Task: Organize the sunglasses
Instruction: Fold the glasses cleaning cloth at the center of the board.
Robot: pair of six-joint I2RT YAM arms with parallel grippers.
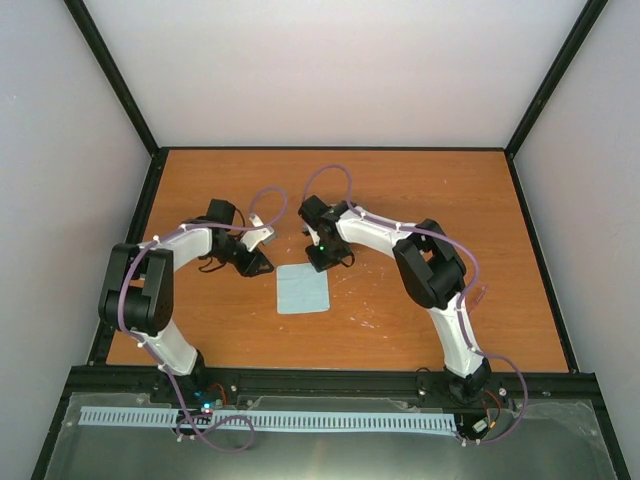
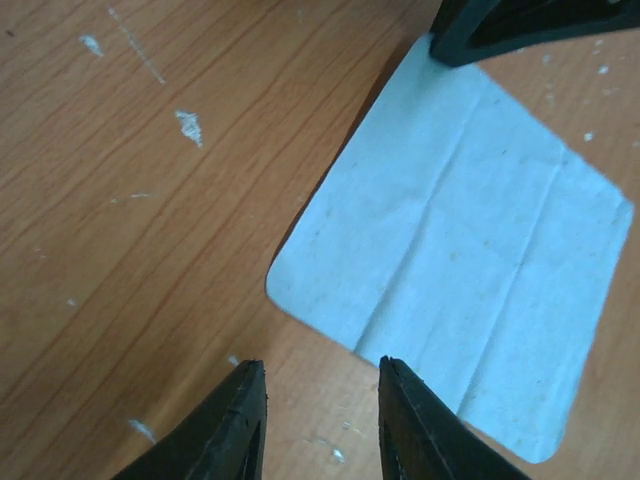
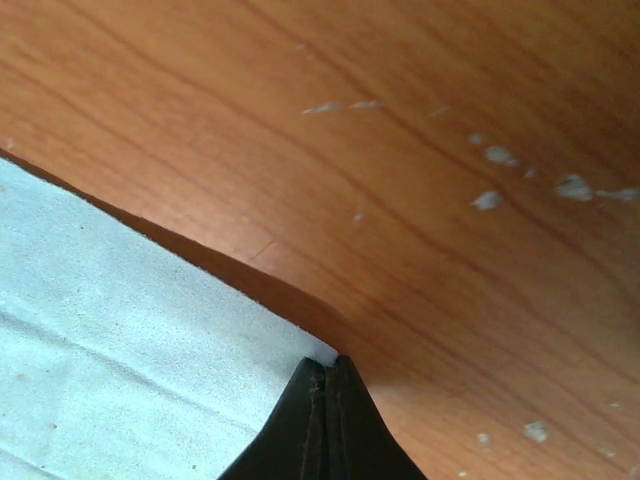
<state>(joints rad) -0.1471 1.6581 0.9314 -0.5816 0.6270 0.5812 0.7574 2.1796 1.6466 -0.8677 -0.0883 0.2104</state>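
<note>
Apparently cloth-handling: the right gripper (image 3: 325, 362) pinches a corner of the pale blue cloth (image 1: 303, 289). The left gripper (image 2: 320, 366), narrowly parted and empty, hovers near another corner and probably must pinch it next. The sunglasses (image 1: 480, 293) seem a faint pinkish outline on the desk (image 1: 400, 190) beside the right arm.

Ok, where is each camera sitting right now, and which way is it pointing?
Top external: above and behind the bases, looking down on the table; both arms show.
Left wrist: on the left arm, facing down at the cloth; left gripper open.
Right wrist: low over the table; right gripper shut on the cloth's corner.
All three share the cloth.
</note>
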